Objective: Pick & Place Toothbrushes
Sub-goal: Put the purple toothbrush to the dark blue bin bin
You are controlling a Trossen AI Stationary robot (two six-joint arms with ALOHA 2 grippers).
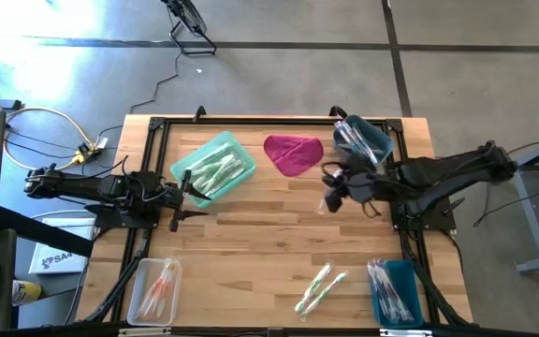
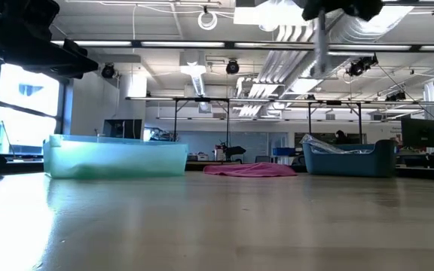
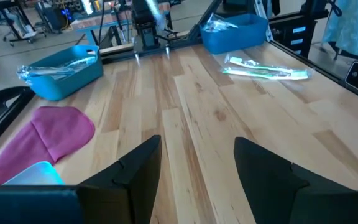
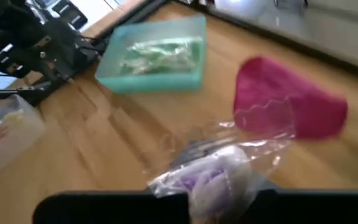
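My right hand (image 1: 330, 198) hangs over the middle of the surface (image 1: 269, 253), clamped on a wrapped toothbrush (image 4: 213, 168) — near the pink cloth (image 1: 293, 153). My left hand (image 1: 195, 199) waits with fingers apart beside the green bin (image 1: 213, 168) of brushes — two more (image 1: 319, 288) lie loose near the blue bin (image 1: 396, 292).

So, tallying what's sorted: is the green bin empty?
No. The green bin holds a bunch of wrapped toothbrushes.
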